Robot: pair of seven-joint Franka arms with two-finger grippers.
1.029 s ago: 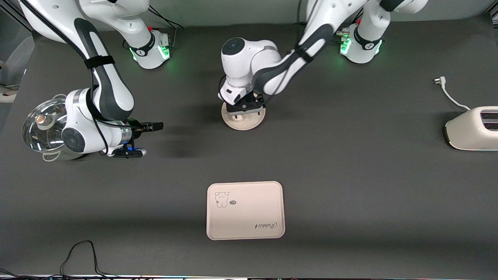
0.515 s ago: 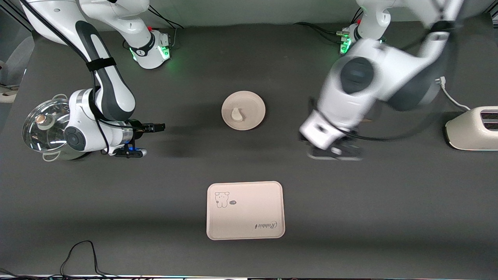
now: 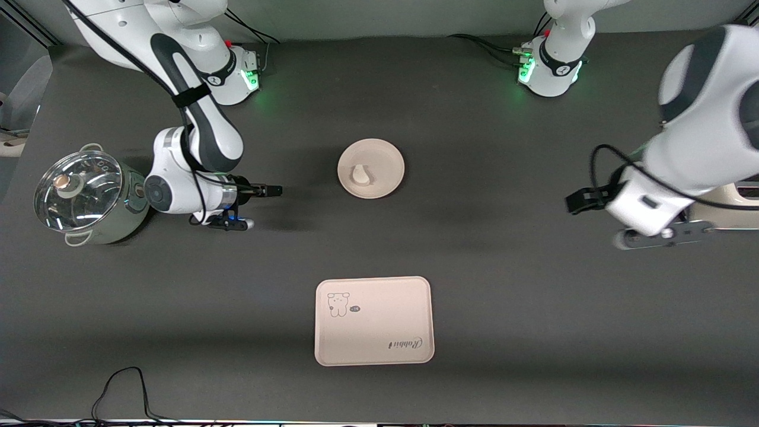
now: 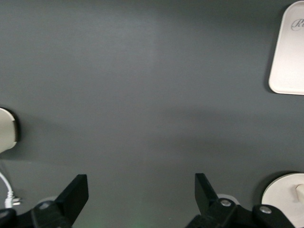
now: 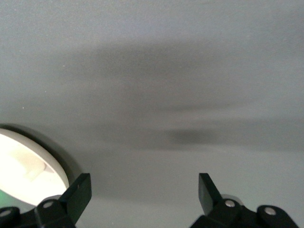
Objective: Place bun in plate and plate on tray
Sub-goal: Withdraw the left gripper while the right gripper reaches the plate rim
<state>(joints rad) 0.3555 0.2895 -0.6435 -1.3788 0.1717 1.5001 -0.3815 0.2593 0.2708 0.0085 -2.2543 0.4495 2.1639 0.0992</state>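
Note:
The bun (image 3: 359, 174), a small off-white lump, lies on the round cream plate (image 3: 385, 163) in the middle of the table. Nearer the front camera lies the cream rectangular tray (image 3: 374, 321) with its rabbit drawing. My right gripper (image 3: 274, 191) hangs open and empty over bare table between a pot and the plate; the plate (image 5: 16, 159) shows beside its fingers (image 5: 78, 192). My left gripper (image 3: 574, 201) is open and empty over bare table toward the left arm's end. Its wrist view shows the tray (image 4: 289, 52), the plate (image 4: 280, 199) and the bun (image 4: 300, 190).
A pale grey-green pot with a glass lid (image 3: 80, 190) stands at the right arm's end. A white toaster (image 3: 744, 204) at the left arm's end is mostly hidden by the left arm; its body (image 4: 5, 128) and plug (image 4: 12, 202) show. A black cable (image 3: 124, 385) lies at the front edge.
The left arm lifted off the plate and swung to its own end of the table, leaving the bun on the plate. The right arm moved closer to the plate.

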